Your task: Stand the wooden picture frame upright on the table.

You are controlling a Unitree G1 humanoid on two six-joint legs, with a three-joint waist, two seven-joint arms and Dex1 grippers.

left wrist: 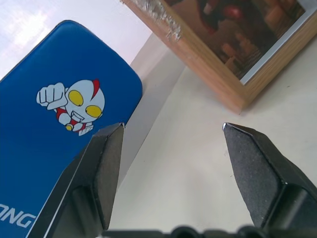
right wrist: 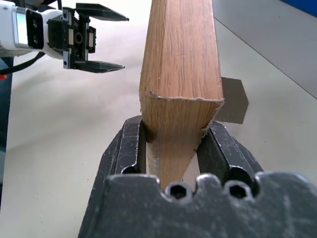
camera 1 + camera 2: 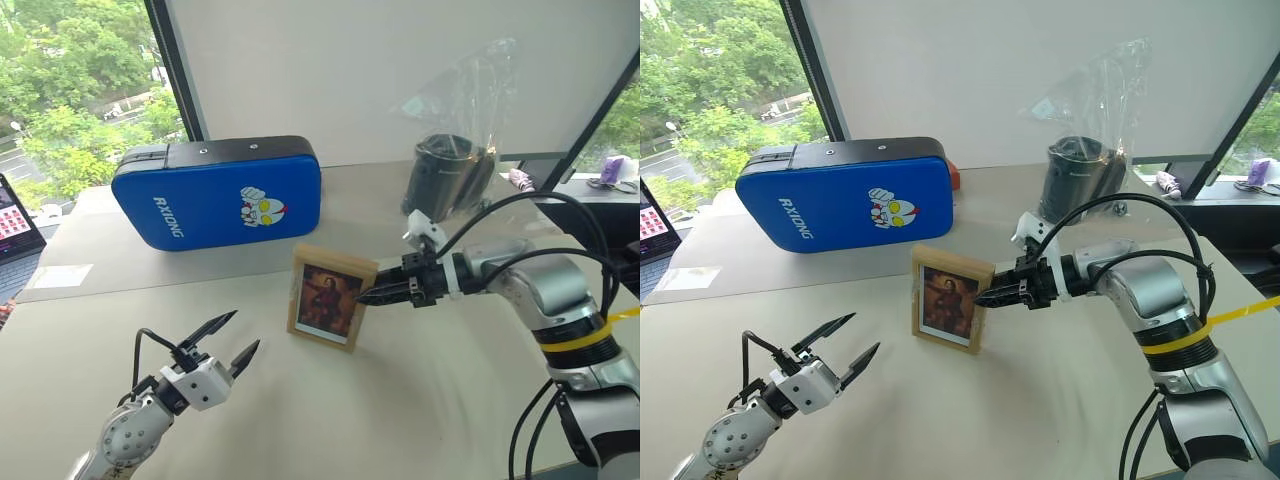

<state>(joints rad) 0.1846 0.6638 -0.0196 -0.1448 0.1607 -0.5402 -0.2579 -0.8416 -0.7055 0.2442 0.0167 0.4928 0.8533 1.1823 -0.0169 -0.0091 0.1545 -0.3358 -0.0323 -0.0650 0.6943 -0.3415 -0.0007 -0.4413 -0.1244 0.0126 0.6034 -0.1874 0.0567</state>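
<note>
Right hand (image 3: 368,295) clamped on one wooden picture frame (image 3: 331,297), left hand (image 3: 232,340) apart, one table (image 3: 400,400).

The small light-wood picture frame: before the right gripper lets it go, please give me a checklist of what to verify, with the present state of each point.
1. Small light-wood picture frame upright on the beige table, reddish portrait facing the robot: ok.
2. Right gripper clamped on the frame's side edge, one black finger on each face: ok.
3. Fold-out stand opened behind the frame: a dark panel shows there, but whether it bears on the table: cannot tell.
4. Frame's bottom edge resting flat on the table: cannot tell.
5. Left gripper open and apart from the frame: ok.
6. Blue padded case lies behind the frame, apart from it: ok.
</note>
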